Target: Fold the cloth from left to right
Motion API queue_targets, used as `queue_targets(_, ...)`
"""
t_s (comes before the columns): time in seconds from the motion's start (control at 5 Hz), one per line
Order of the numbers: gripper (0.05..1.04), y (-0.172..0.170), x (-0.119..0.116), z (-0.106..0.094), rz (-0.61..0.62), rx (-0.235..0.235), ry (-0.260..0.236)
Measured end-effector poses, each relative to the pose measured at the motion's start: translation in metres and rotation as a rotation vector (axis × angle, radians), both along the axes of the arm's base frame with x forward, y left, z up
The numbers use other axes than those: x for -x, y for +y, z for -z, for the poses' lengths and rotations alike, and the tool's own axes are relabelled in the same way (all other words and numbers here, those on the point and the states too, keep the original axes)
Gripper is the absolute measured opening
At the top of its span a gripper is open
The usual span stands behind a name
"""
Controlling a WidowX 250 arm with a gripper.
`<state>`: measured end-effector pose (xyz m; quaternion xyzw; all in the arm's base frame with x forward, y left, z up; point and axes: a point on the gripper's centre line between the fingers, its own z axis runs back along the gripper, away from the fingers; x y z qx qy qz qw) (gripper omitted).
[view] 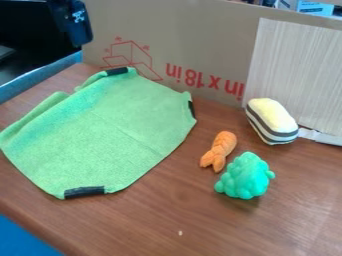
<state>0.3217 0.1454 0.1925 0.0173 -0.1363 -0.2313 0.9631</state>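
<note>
The black gripper (75, 22) is at the upper left, above and behind the cloth and apart from it; how its fingers stand cannot be made out. A green cloth (107, 132) lies spread over the left half of the table, mostly flat, with a raised ripple along its upper left side. Black strips mark its top corner, its right corner and its bottom edge.
Right of the cloth lie an orange braided toy (219, 151), a green lumpy toy (246, 176) and a yellow toy with dark and white stripes (271, 121). A cardboard wall (200, 40) stands along the back of the brown table (167, 215).
</note>
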Motion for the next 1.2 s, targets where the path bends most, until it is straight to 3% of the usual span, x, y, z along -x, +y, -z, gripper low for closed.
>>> queue_targets(0.6, 1.001, -0.001, -0.001, 0.013, -0.005, 0.027, 0.038)
queue_targets(0.8, 1.001, 0.025, -0.006, 0.035, -0.105, 0.098, 0.114)
queue_targets(1.0, 1.001, 0.071, -0.005, 0.05, -0.231, 0.118, 0.113)
queue_targets(1.2, 1.001, 0.092, 0.001, 0.047, -0.29, 0.13, 0.086)
